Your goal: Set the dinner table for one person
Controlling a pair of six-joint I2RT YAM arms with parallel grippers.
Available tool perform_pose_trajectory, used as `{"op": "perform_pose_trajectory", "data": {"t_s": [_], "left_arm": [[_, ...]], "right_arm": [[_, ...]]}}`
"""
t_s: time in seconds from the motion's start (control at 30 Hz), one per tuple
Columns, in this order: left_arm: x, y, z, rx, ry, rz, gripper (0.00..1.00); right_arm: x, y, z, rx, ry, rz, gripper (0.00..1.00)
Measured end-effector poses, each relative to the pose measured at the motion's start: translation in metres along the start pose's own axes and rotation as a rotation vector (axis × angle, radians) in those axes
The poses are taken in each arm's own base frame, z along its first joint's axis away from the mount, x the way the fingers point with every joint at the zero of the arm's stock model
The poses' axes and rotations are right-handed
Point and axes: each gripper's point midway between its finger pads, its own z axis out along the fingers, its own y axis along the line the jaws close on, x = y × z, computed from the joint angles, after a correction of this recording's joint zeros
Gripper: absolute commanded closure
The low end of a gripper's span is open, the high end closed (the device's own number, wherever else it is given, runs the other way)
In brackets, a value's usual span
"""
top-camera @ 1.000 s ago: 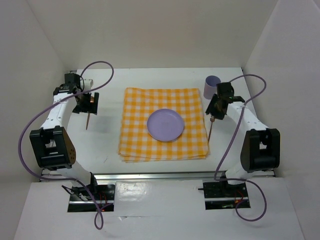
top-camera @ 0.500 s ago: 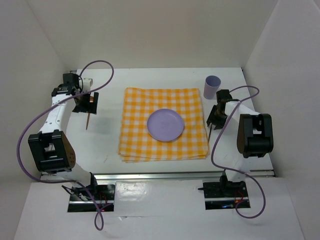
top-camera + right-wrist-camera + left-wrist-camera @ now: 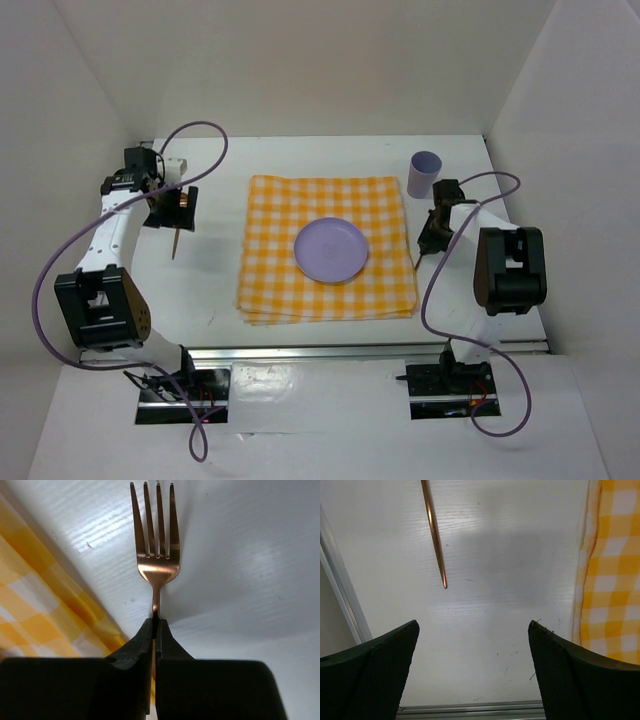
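The white dinner table point(image 3: 210, 285) carries a yellow-and-white checked cloth point(image 3: 327, 247) with a purple plate point(image 3: 331, 250) on it. A purple cup point(image 3: 424, 173) stands beyond the cloth's far right corner. My right gripper point(image 3: 432, 236) is low beside the cloth's right edge. In the right wrist view it point(image 3: 155, 620) is shut on the neck of a copper fork point(image 3: 155, 540), tines pointing away over bare table. My left gripper point(image 3: 170, 210) is open and empty point(image 3: 472, 625) over the table left of the cloth. A copper utensil handle point(image 3: 434, 532) lies just ahead of it point(image 3: 176, 243).
White walls close in the table on the left, back and right. A metal rail point(image 3: 360, 350) runs along the near edge and shows in the left wrist view point(image 3: 470, 711). The cloth's edge lies to the right of the left gripper point(image 3: 615, 570) and to the left of the fork point(image 3: 45, 605).
My right arm has folded in and brought the open gripper down and shut it on the fork beside the cloth's right edge. The left gripper has stayed in place while its elbow shifted slightly.
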Motion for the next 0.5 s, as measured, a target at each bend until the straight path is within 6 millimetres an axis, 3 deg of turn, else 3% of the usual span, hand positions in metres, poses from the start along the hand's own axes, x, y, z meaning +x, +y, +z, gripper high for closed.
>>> {"op": "perform_pose_trajectory", "data": {"t_s": [0.07, 0.17, 0.3, 0.4, 0.5], "left_arm": [[0.001, -0.005, -0.005, 0.027, -0.002, 0.008, 0.05], [-0.009, -0.022, -0.024, 0.127, -0.034, 0.034, 0.06], [-0.044, -0.056, -0.064, 0.26, -0.156, 0.109, 0.06], [-0.071, -0.115, -0.103, 0.396, -0.275, 0.246, 0.06], [-0.071, -0.193, -0.138, 0.576, -0.353, 0.412, 0.06]], "right_arm": [[0.001, -0.004, -0.004, 0.017, -0.013, 0.009, 1.0], [-0.004, -0.01, -0.026, 0.042, -0.069, 0.011, 1.0], [-0.03, 0.002, -0.085, 0.03, -0.252, -0.003, 1.0], [-0.052, 0.028, -0.137, -0.018, -0.406, -0.027, 1.0], [-0.063, 0.07, -0.186, -0.102, -0.53, -0.07, 1.0]]}}
